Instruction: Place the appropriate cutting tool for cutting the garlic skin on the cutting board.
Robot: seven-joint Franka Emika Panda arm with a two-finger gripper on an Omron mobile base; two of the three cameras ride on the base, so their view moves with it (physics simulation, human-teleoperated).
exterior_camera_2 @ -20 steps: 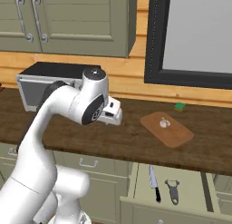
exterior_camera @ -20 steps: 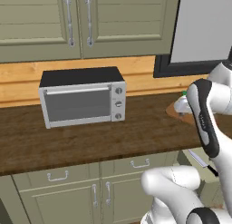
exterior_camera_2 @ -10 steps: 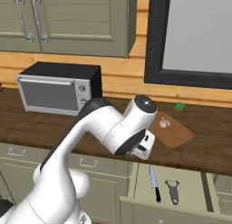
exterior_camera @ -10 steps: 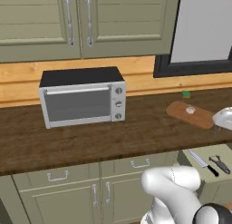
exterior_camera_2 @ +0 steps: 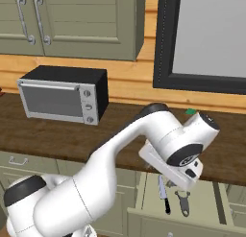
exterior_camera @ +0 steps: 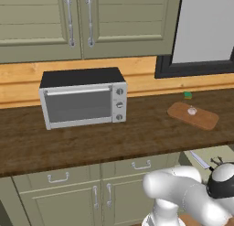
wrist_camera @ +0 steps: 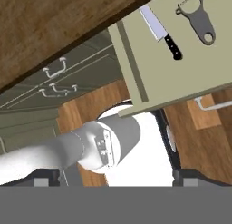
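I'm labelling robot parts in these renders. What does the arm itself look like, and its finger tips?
The arm is glossy white, built of thick rounded tube segments with dark grey to black joint caps, one on the wrist and one at the base. No cables show, but there are a few small dark markings. In the hand view the finger tips are small, dark and blocky.

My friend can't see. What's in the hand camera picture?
A knife with a black handle lies in an open drawer, next to a grey peeler. The wooden counter is above the drawer, with cabinet doors beside it.
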